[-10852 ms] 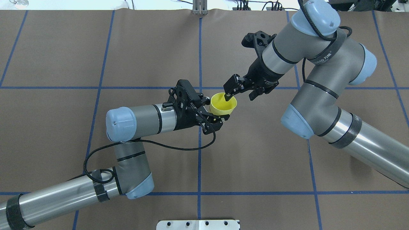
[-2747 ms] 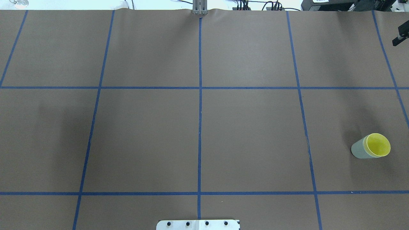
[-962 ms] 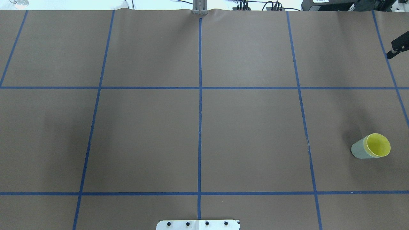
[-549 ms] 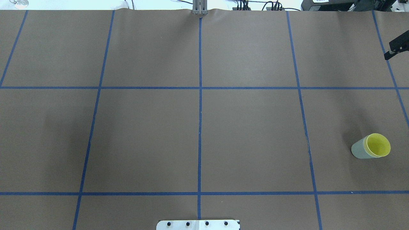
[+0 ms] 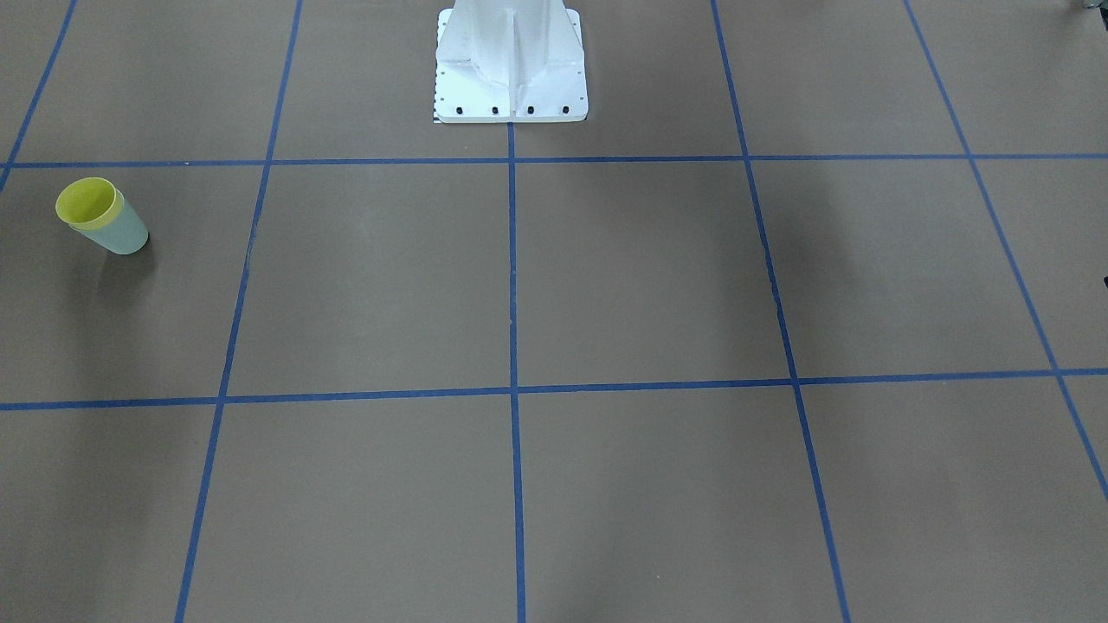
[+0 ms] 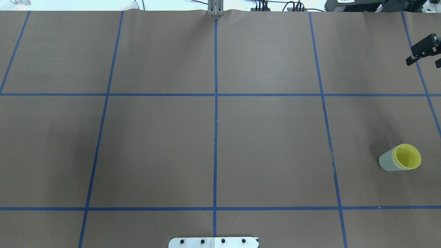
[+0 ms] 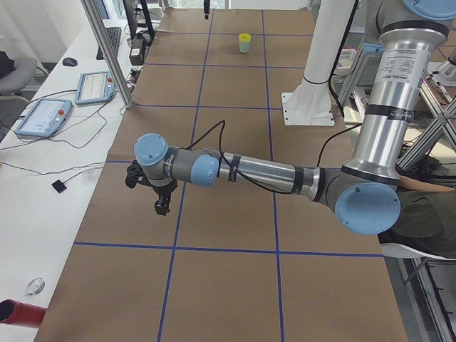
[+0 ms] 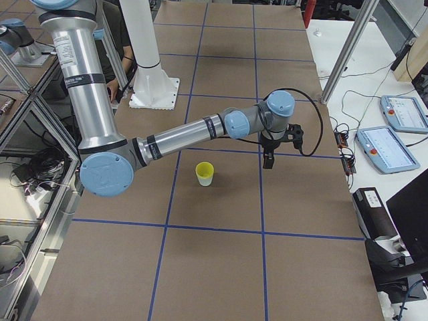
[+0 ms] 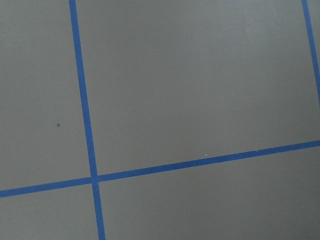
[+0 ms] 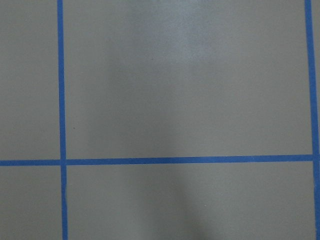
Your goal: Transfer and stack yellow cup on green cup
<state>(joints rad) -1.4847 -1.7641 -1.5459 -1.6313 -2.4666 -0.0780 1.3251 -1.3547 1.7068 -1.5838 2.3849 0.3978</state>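
Observation:
The yellow cup (image 6: 408, 157) sits nested inside the green cup (image 6: 386, 162), upright on the table's right side. The stack also shows in the front-facing view, with the yellow cup (image 5: 86, 201) in the green cup (image 5: 128, 235), and in the exterior right view (image 8: 204, 173). My right gripper (image 6: 423, 63) reaches in at the overhead view's right edge, far behind the stack, with its fingers apart and empty. My left gripper (image 7: 162, 206) shows only in the exterior left view, over the table's left end; it is open.
The robot's white base plate (image 5: 511, 95) stands at the table's near-robot middle edge. Blue tape lines grid the brown table cover (image 6: 268, 144). Benches with tablets (image 7: 44, 117) and cables flank both table ends.
My right gripper has slid further into the overhead view from the right edge. The stacked cups have not moved.

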